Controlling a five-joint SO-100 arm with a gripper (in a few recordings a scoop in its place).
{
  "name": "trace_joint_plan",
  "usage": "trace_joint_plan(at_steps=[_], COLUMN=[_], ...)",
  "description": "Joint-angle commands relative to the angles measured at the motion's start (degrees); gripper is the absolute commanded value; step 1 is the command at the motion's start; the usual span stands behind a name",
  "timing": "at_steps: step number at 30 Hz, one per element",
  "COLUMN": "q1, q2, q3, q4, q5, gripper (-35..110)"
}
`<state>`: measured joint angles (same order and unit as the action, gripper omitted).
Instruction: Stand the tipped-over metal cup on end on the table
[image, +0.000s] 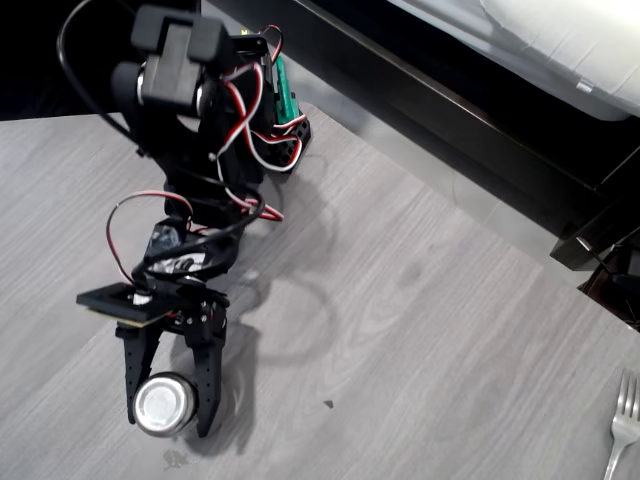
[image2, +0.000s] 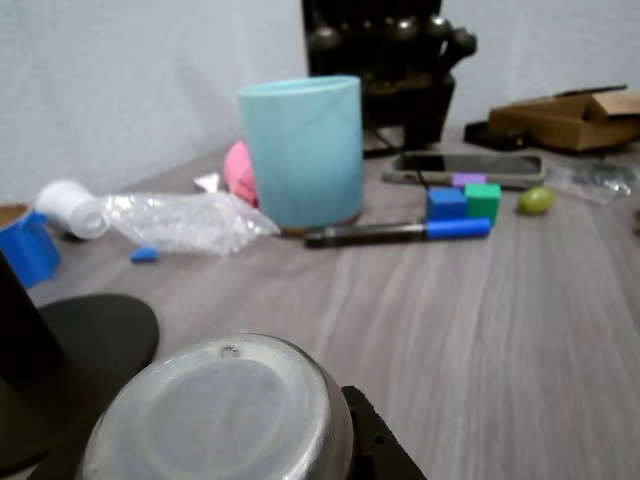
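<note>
In the overhead view the metal cup (image: 165, 403) sits between the two black fingers of my gripper (image: 168, 420), near the table's (image: 420, 330) front left. Its rounded closed base faces up toward the camera as a bright silver disc. The gripper is shut on the cup, one finger on each side of it. In the wrist view the cup's closed base (image2: 220, 415) looms large at the bottom, with a black finger (image2: 30, 380) to its right. Whether the cup rests on the table or hangs just above it cannot be told.
A silver fork (image: 622, 425) lies at the table's right edge and a black furniture frame (image: 450, 110) runs along the back. Ahead in the wrist view stand a light blue cup (image2: 300, 150), a pen (image2: 400, 232), small coloured blocks (image2: 463, 200), a phone (image2: 465, 166) and bubble wrap (image2: 185, 220).
</note>
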<state>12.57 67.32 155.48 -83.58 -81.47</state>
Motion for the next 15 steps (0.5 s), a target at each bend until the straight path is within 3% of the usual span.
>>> trace_joint_plan(at_steps=[1,11,15], q1=[-0.53,-0.97,-1.05], q2=[-1.49,-3.96,-5.54], q3=[-2.02,-3.69,-4.48], q4=[-8.88,-11.16,-12.30], q5=[0.09,1.23,0.70], gripper=[0,0,13])
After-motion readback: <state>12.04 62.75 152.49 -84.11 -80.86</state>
